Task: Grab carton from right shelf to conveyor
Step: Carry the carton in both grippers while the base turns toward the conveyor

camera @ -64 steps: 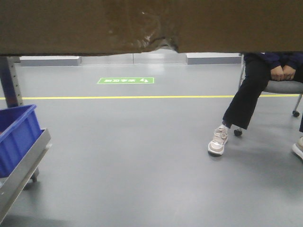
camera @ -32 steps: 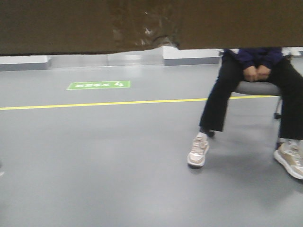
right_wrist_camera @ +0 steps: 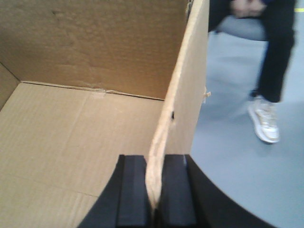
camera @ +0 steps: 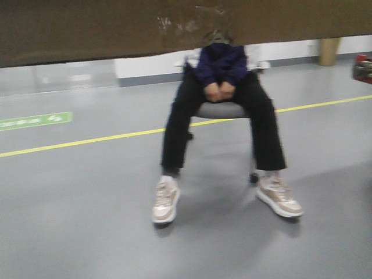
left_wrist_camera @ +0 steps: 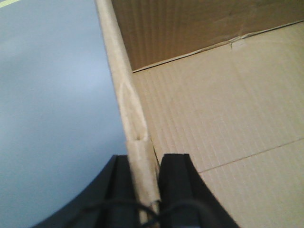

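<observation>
The brown carton (camera: 116,29) fills the top of the front view, held off the floor, its taped bottom edge with a torn notch showing. In the left wrist view my left gripper (left_wrist_camera: 145,183) is shut on the carton's left wall (left_wrist_camera: 124,90), one finger inside and one outside. In the right wrist view my right gripper (right_wrist_camera: 154,183) is shut on the carton's right wall (right_wrist_camera: 183,90), which buckles between the fingers. The carton's inside (right_wrist_camera: 71,133) holds nothing. The shelf is out of view, and the conveyor's red end just shows at the front view's right edge.
A person in dark clothes (camera: 221,99) sits on a wheeled chair straight ahead, pale sneakers (camera: 165,200) on the grey floor. A yellow floor line (camera: 87,139) and a green floor sign (camera: 35,120) lie to the left. A tan bin (camera: 328,51) stands far right.
The view has swung to the right with the carton held. The blue bin and steel rail left the frame on the left. The seated person now shows at the centre of the view instead of the right edge.
</observation>
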Motion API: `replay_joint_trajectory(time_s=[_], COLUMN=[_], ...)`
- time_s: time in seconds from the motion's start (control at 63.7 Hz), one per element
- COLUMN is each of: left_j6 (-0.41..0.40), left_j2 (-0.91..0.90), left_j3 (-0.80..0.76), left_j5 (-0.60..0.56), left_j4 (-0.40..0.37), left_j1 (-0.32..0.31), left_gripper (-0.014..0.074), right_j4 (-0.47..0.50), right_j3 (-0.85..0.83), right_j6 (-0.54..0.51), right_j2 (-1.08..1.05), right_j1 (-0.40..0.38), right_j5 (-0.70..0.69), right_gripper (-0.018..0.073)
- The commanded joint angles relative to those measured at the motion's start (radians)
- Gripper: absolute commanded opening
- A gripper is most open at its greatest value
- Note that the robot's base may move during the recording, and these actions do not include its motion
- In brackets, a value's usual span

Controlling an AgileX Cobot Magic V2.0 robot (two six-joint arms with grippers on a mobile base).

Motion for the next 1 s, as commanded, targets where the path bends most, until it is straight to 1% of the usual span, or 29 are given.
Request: replay_joint_trajectory(time_s=[0.0, 0.345, 0.534, 0.989], left_j6=[0.013, 0.013, 0.013, 0.013], left_j2=[-0.009, -0.009, -0.009, -0.009], left_j3=[-0.009, -0.009, -0.009, -0.009], left_j5=[-0.029, -0.029, -0.029, -0.029], left_j4=[-0.049, -0.045, -0.006, 0.177], left_j1=[-0.011, -0.011, -0.011, -0.011], left_gripper=[-0.0017, -0.0017, -0.0017, -0.0017], right_j4=[0.012, 0.012, 0.012, 0.012], right_j3=[-0.006, -0.006, -0.006, -0.006], right_j6=[-0.014, -0.014, -0.014, -0.014], right_j2=[-0.011, -0.011, -0.011, -0.011], right_j1=[-0.003, -0.003, -0.003, -0.003], right_j5=[-0.092, -0.096, -0.096, -0.098], right_gripper=[-0.0067, -0.0067, -0.0067, -0.0067])
